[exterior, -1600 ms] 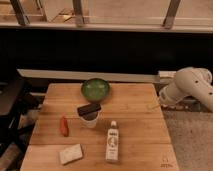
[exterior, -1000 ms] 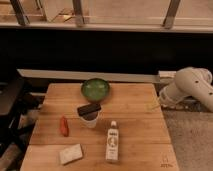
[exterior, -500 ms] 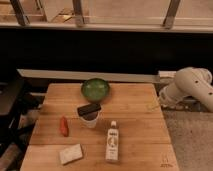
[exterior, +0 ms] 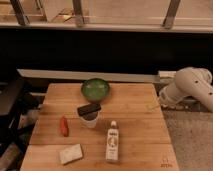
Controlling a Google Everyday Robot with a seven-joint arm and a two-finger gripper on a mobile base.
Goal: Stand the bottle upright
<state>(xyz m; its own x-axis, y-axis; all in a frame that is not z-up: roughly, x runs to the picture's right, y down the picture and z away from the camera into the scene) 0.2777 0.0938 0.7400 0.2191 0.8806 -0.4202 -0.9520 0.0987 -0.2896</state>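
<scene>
The bottle [exterior: 113,144] lies flat on the wooden table [exterior: 142,130], near the front edge, a little right of the middle. It is slim and whitish, with a pale label in dark print and its white cap pointing away from me. My white arm [exterior: 187,87] reaches in from the right. Its gripper [exterior: 152,107] hangs over the table's right edge, well apart from the bottle, to the bottle's upper right. The gripper is open and holds nothing.
A green bowl [exterior: 95,89] sits at the back middle of the table. A white cup with a black oblong object across its top stands just left of the bottle's cap. A red object [exterior: 64,126] and a pale block [exterior: 70,153] lie at the front left.
</scene>
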